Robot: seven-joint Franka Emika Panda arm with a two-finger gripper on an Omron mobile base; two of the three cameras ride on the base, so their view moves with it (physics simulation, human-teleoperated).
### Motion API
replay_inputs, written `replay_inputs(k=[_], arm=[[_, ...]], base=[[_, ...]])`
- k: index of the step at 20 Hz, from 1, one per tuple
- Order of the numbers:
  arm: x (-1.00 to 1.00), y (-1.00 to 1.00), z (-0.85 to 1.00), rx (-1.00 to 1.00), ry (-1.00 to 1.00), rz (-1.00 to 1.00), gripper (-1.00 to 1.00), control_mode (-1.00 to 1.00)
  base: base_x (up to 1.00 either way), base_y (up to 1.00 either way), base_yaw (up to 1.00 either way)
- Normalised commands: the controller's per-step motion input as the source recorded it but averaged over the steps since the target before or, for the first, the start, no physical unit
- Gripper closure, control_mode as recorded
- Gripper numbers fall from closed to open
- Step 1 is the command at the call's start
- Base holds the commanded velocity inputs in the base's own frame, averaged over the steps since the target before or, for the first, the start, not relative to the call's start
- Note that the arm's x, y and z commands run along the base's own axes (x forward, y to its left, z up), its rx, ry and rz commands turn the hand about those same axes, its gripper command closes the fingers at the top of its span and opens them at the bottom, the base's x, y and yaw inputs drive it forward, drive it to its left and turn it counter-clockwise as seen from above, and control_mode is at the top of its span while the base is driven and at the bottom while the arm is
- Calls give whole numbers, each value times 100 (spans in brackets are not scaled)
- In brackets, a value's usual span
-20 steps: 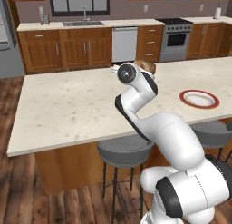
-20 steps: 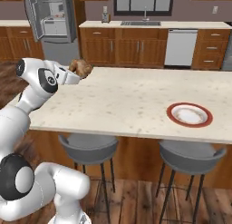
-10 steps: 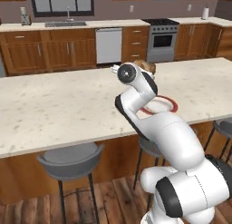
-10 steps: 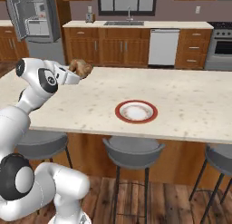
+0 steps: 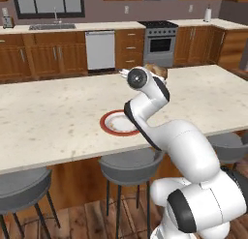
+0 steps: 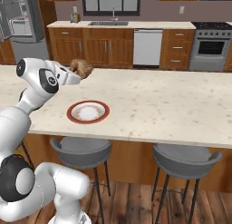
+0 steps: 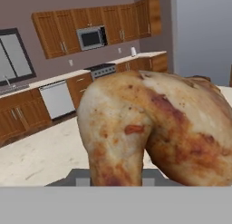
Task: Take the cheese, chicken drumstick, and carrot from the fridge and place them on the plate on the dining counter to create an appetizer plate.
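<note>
Golden-brown drumstick [image 7: 154, 132] gripped in claw [image 6: 76, 73], held above bench [image 6: 172, 105]; arm bent at elbow. Plate [image 6: 88, 112] lies just below. No legible writing.

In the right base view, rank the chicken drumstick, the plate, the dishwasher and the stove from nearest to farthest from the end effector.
1. Chicken drumstick, held in the end effector.
2. Plate, on the counter below it.
3. Dishwasher, at the back wall.
4. Stove, far right.

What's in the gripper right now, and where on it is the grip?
The gripper holds the chicken drumstick above the counter. Its lower end sits at the fingers; the exact contact is hidden.
</note>
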Motion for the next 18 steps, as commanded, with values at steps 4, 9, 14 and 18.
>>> replay_inputs(k=[4, 9, 14, 18], arm=[[0, 0, 0, 0, 0, 0, 100, 100], [0, 0, 0, 0, 0, 0, 100, 100], [17, 1, -2, 0, 3, 0, 100, -100], [72, 1, -3, 4, 29, 0, 100, -100]], base=[[100, -6, 0], [100, 11, 0], [79, 7, 0], [0, 0, 0]])
